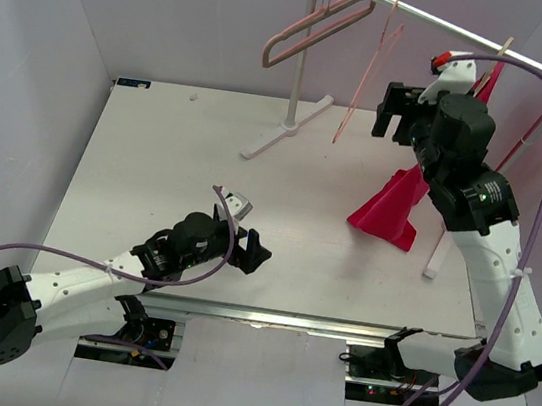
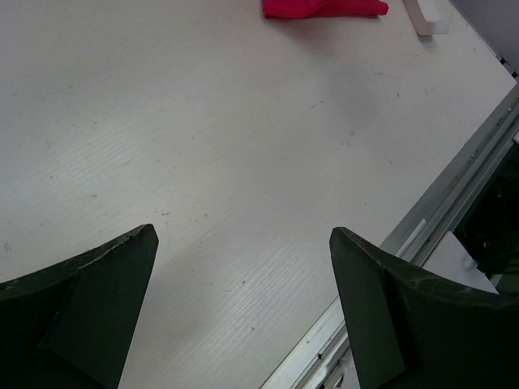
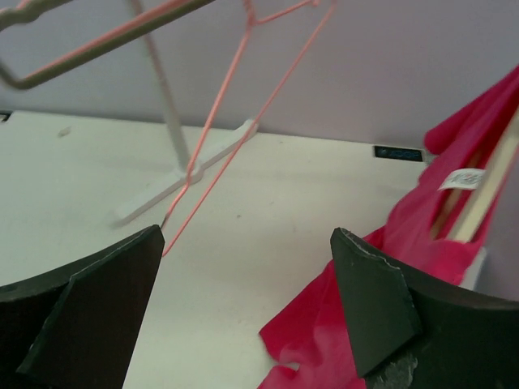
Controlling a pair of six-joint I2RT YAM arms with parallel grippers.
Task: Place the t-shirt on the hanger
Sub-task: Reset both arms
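Observation:
The red t-shirt (image 1: 391,208) hangs at the right end of the rail, its hem resting on the table. In the right wrist view the t-shirt (image 3: 405,259) shows its white label (image 3: 464,177), with a tan wooden hanger (image 3: 486,194) bar running inside the neck. The hanger's hook (image 1: 506,44) sits on the rail. My right gripper (image 1: 389,111) is open and empty, raised just left of the shirt; in its own view the right gripper (image 3: 247,239) holds nothing. My left gripper (image 1: 245,228) is open and empty, low over the front of the table, also seen in its own view (image 2: 243,235). The shirt's hem (image 2: 324,7) is far ahead of it.
A white rack (image 1: 299,55) stands at the back, its foot (image 1: 280,136) on the table. A thick pinkish-brown hanger (image 1: 311,29) and a thin pink wire hanger (image 1: 368,75) hang on its rail. The table's metal front edge (image 2: 454,186) lies at the right in the left wrist view.

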